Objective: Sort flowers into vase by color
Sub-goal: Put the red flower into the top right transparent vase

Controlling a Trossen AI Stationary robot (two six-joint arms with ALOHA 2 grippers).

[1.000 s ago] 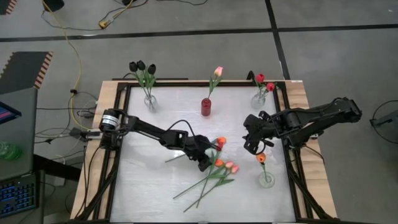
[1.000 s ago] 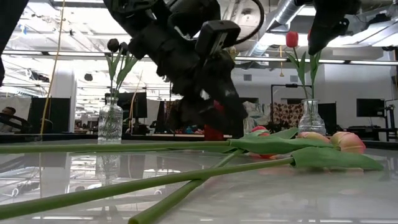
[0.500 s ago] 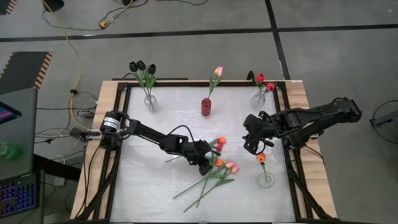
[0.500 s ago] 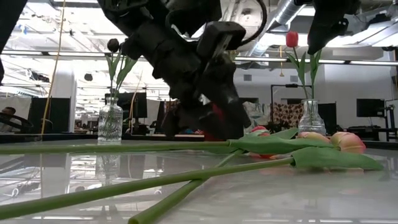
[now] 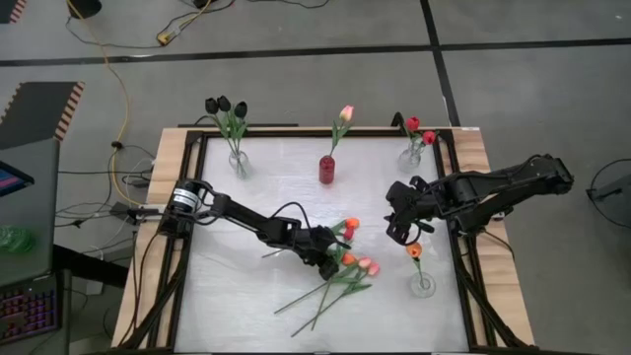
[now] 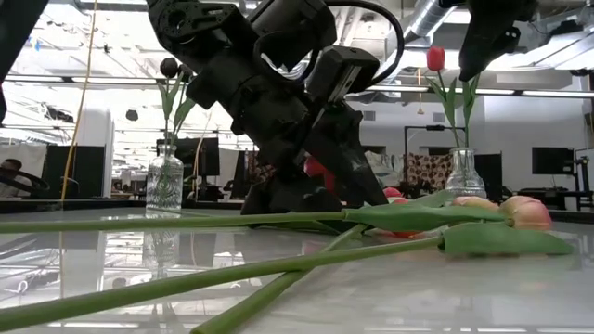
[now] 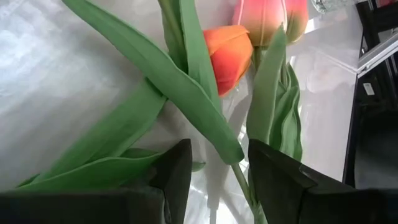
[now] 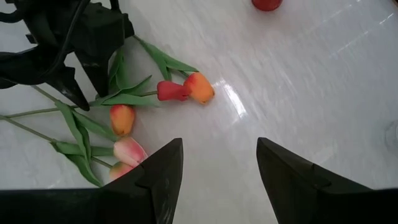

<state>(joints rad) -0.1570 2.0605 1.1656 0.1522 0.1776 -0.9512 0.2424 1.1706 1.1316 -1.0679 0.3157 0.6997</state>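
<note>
Several loose flowers lie flat on the white table (image 5: 237, 296) near its middle: an orange head (image 7: 227, 53), two pink heads (image 5: 368, 265), and a red and an orange head (image 8: 186, 90) side by side. Their green stems (image 5: 306, 301) run toward the near left. My left gripper (image 7: 217, 168) is open and low over this pile, its fingers standing on either side of a leaf and stem (image 7: 214, 134) just behind the orange head. My right gripper (image 5: 399, 235) hangs open above the table's right part, holding nothing.
At the far edge stand a clear vase with black tulips (image 5: 237, 163), a red vase with a pink tulip (image 5: 326, 170) and a clear vase with red tulips (image 5: 410, 156). A clear vase with one orange tulip (image 5: 422, 284) stands near right, below my right gripper.
My left gripper has sunk toward the table onto the loose flowers, shifting slightly toward the right edge and rolling about its own axis. Its fingers stay open. The flowers lie where they were.
</note>
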